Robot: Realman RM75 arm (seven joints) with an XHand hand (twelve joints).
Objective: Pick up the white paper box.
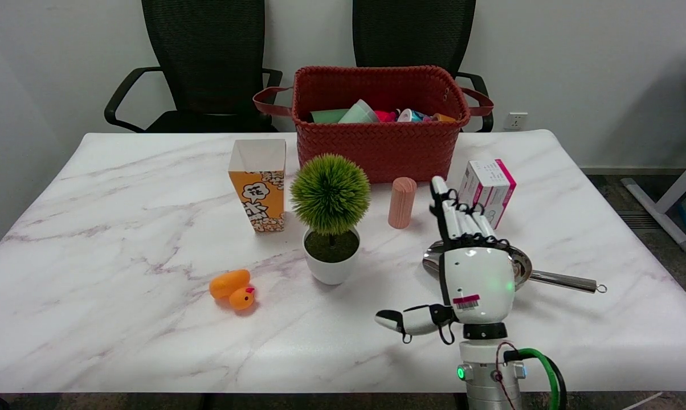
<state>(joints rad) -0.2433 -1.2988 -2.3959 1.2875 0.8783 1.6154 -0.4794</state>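
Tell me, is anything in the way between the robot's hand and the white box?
Nothing visible. The right hand is open above a metal ladle, its fingers pointing at the white box just beyond.

Two black chairs [206, 62] are set behind the marble table [121, 228], against a white wall [576, 57]. A wall socket [515, 121] is seen low down.
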